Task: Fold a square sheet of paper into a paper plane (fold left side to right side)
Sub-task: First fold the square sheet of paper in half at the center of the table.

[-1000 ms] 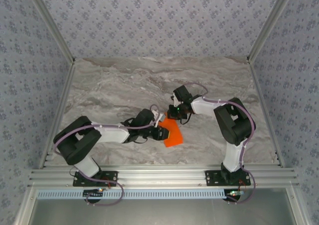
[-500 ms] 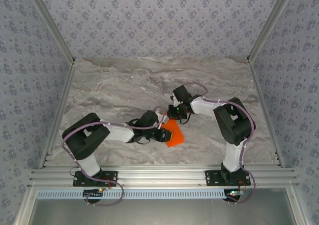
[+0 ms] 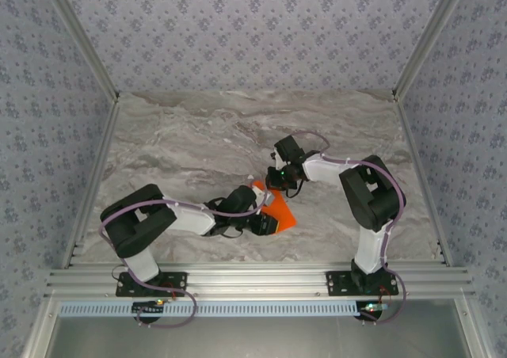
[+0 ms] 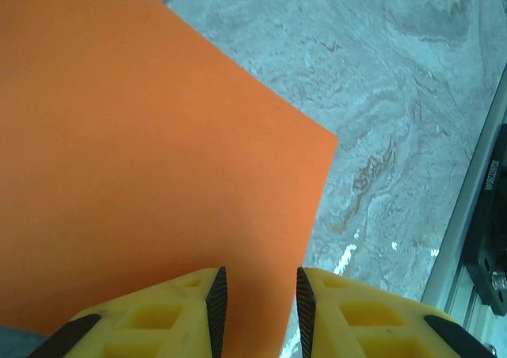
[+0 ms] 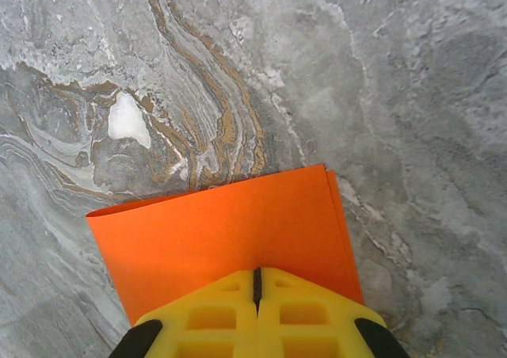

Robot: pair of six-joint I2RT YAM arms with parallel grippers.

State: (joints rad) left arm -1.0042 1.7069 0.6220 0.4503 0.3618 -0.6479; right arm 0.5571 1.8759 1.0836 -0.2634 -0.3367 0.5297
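— Top external view: what do you count?
— One thin, bright orange sheet of paper (image 3: 279, 209), just below the frame's middle, and two arms, the left arm (image 3: 186, 214) and the right arm (image 3: 368, 192), one gripper each. The left gripper (image 3: 265, 218) sits at the sheet's lower left, the right gripper (image 3: 275, 185) at its upper end.
— The jaws?
— Left wrist view: the left gripper (image 4: 260, 285) holds its yellow fingers (image 4: 348, 310) slightly apart, the sheet of paper (image 4: 142, 160) showing through the gap and filling the upper left. Right wrist view: the right gripper (image 5: 256, 277) is closed, tips meeting at the near edge of the sheet of paper (image 5: 230, 231), two layers showing along its right side; pinching or pressing, I cannot tell.
— The setting?
— A grey marbled table top (image 3: 190, 136), blue-grey flowered wallpaper (image 3: 253, 33) on three sides, an aluminium rail (image 3: 261, 279) along the bottom.
— And a second ago?
— The left arm has swung right, its gripper dropping lower; the orange now reaches further up and left. The right arm is unmoved.
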